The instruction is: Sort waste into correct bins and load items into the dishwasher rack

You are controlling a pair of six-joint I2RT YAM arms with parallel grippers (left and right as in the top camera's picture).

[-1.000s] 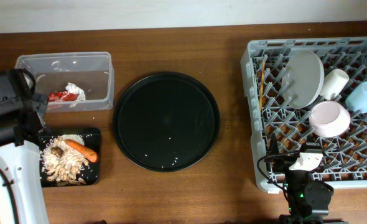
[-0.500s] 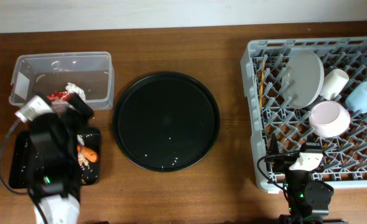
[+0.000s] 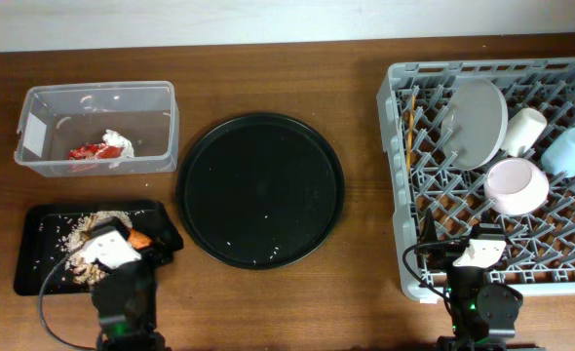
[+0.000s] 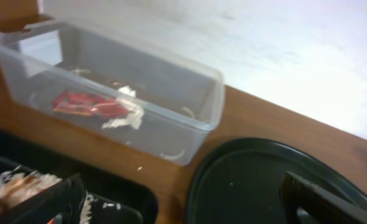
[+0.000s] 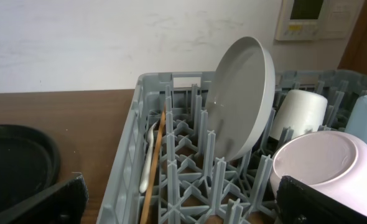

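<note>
1. Plastic and clear, the tub [image 3: 44, 102] sits at the far left of the table [image 3: 365, 58]. It holds the red wrapper [image 3: 86, 152] and the crumpled white napkin [image 3: 118, 144], both lying where they lay a second ago.
2. Just in front of the tub lies the shallow black tray [image 3: 34, 268]. It holds the rice scraps [image 3: 73, 230] and the carrot [image 3: 140, 238], which the left arm [image 3: 122, 292] partly covers.
3. A second ago that arm stood at the table's left edge beside the tub, and half a second ago it hung over the black tray. Now it is drawn back to the near edge, over the tray's near right part.
4. The left gripper [image 4: 182, 191] has its fingers wide apart with nothing between them.
5. The round black tray [image 3: 260, 190] in the middle has not moved.
6. On the right, the dishwasher rack [image 3: 482, 66] carries the same load as before. The grey plate [image 3: 478, 122] leans on edge among the pegs, with the white cup [image 3: 523, 130] and light blue cup [image 3: 568, 151] beside it. The pink bowl [image 3: 517, 185] sits nearer, and the chopsticks [image 3: 409, 122] and white utensil [image 5: 147, 160] lie along the left side.
7. The right gripper [image 5: 182, 190] sits at the rack's near edge as before, fingers spread and empty.
</note>
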